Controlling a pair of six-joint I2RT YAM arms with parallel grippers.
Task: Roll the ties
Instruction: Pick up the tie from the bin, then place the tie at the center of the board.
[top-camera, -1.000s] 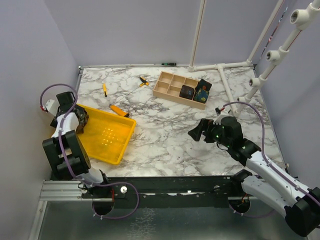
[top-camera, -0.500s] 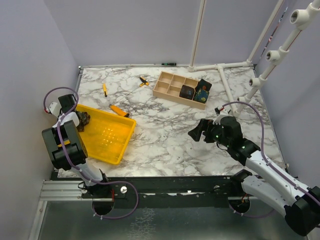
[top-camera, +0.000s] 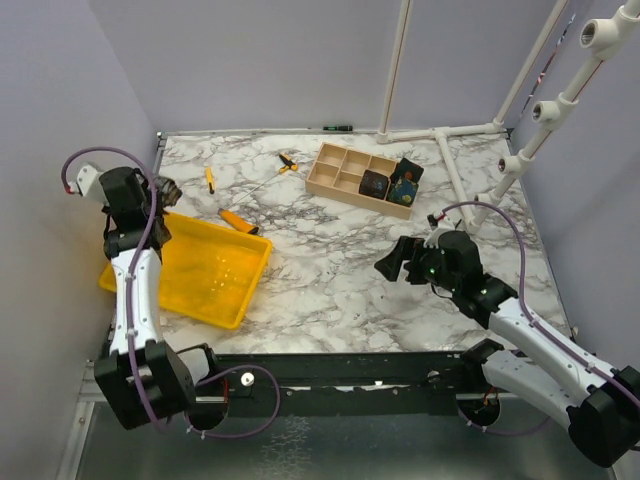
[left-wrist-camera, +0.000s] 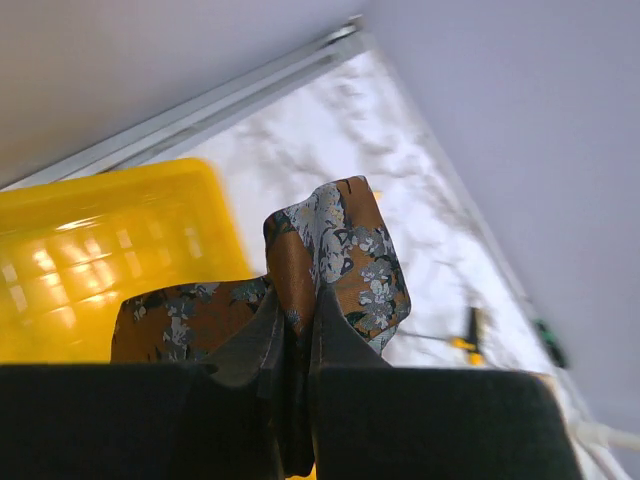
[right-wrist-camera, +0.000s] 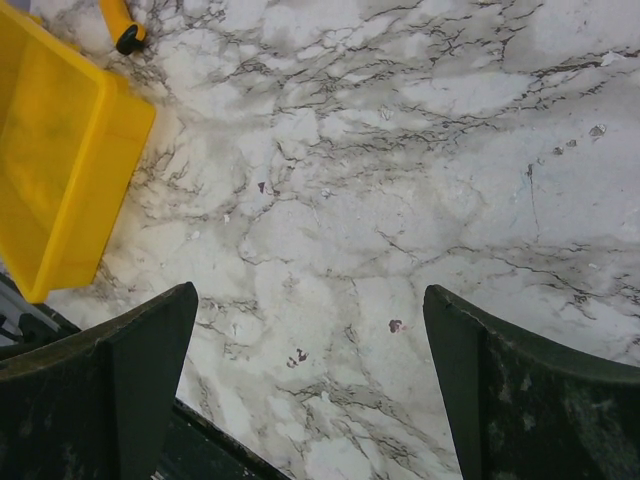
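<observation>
left gripper (left-wrist-camera: 295, 335) pinches the tie (left-wrist-camera: 345, 250) at ten o'clock; it seems soft, limp, so better hold its end. right gripper (right-wrist-camera: 308, 300) gapes empty.

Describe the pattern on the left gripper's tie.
The tie is rust with grey flowers; left wrist view.

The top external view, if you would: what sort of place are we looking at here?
Most likely a robotics lab test cell: the left arm and right arm are mounted at a marble-patterned table, boxed in by plain walls, with a white pipe frame.
</observation>
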